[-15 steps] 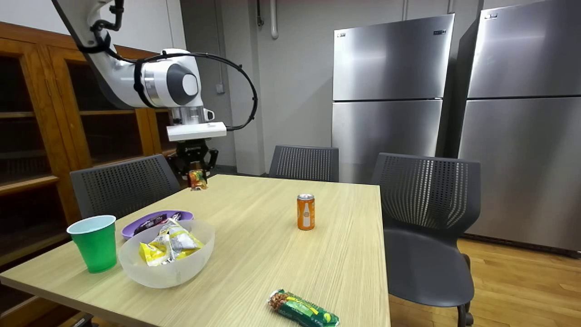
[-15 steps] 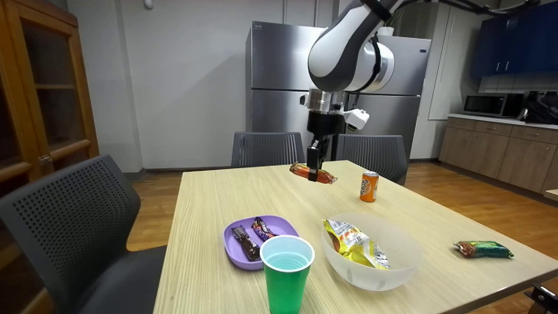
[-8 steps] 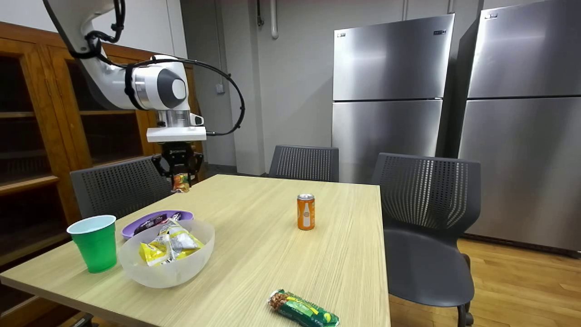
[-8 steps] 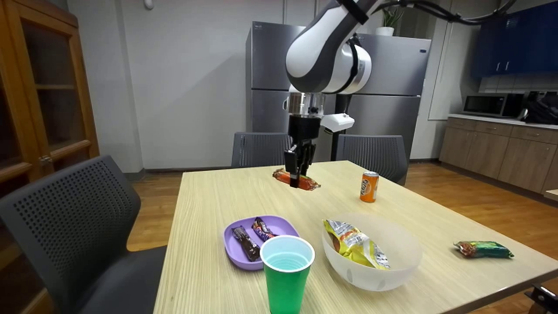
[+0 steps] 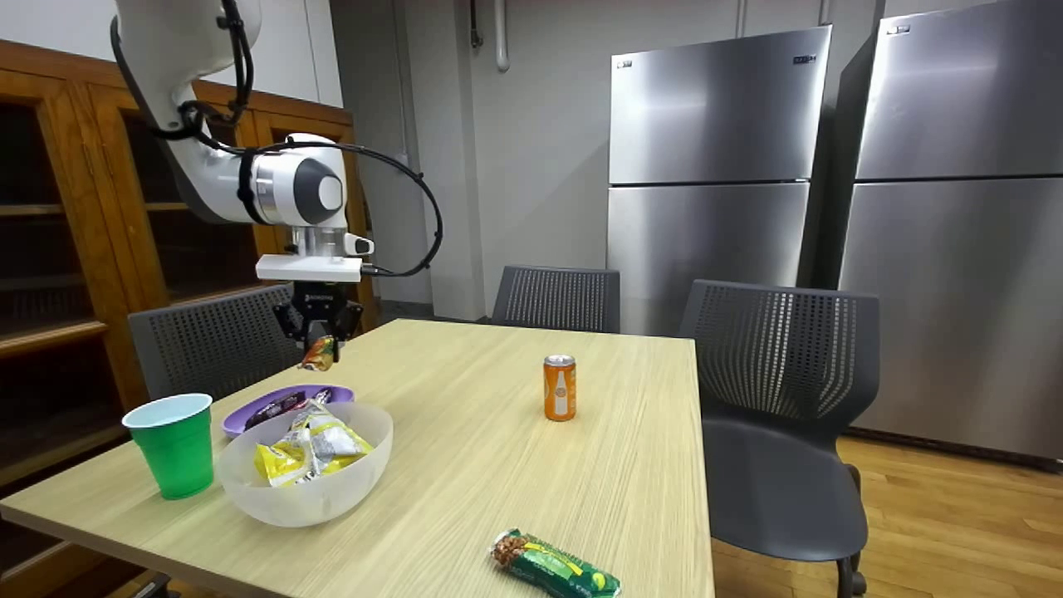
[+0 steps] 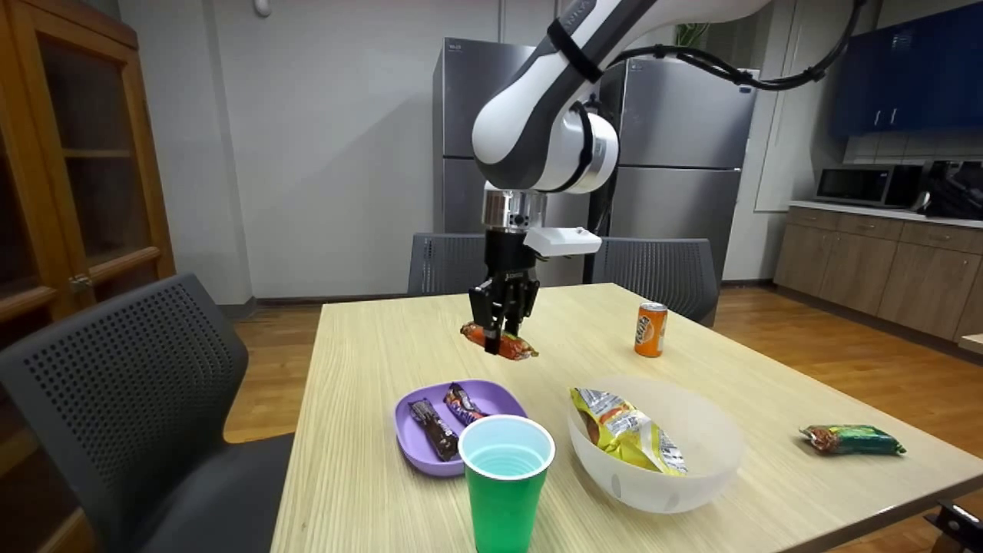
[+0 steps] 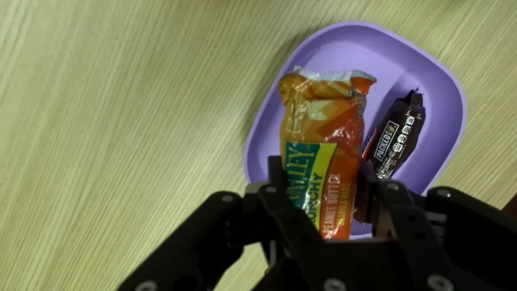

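My gripper point(image 7: 322, 173) is shut on an orange granola bar point(image 7: 319, 117), its black fingers point(image 7: 276, 169) pressing the wrapper from both sides. The bar's lower end is partly covered by the gripper in the wrist view. Below it lies a purple plate point(image 7: 363, 56), holding a dark wrapped bar point(image 7: 400, 133); a second candy bar point(image 6: 461, 402) on the plate shows in an exterior view. In both exterior views the held granola bar point(image 6: 516, 348) hangs above the table, over the plate point(image 5: 239, 417).
Near the plate stand a green cup point(image 6: 503, 503) and a frosted bowl point(image 6: 660, 495) with a yellow snack packet point(image 6: 626, 430). An orange can point(image 5: 560, 389) is upright farther off. A green granola bar point(image 5: 556, 567) lies near the table's edge. Chairs point(image 5: 785, 365) surround the table.
The gripper, still holding the orange bar, has come lower and toward the purple plate, moving left in both exterior views. The bar has turned slightly. Objects on the table have stayed put.
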Robot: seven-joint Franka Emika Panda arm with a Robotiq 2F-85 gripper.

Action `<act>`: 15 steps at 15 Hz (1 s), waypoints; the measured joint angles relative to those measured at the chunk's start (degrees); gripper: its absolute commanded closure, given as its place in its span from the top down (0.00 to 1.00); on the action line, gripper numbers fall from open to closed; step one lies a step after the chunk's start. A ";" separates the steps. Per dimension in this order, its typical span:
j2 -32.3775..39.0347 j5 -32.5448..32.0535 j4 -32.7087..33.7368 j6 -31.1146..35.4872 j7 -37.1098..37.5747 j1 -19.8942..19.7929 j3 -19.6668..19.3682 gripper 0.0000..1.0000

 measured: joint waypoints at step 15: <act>5.77 0.00 1.49 0.16 15.10 2.78 -1.25 0.76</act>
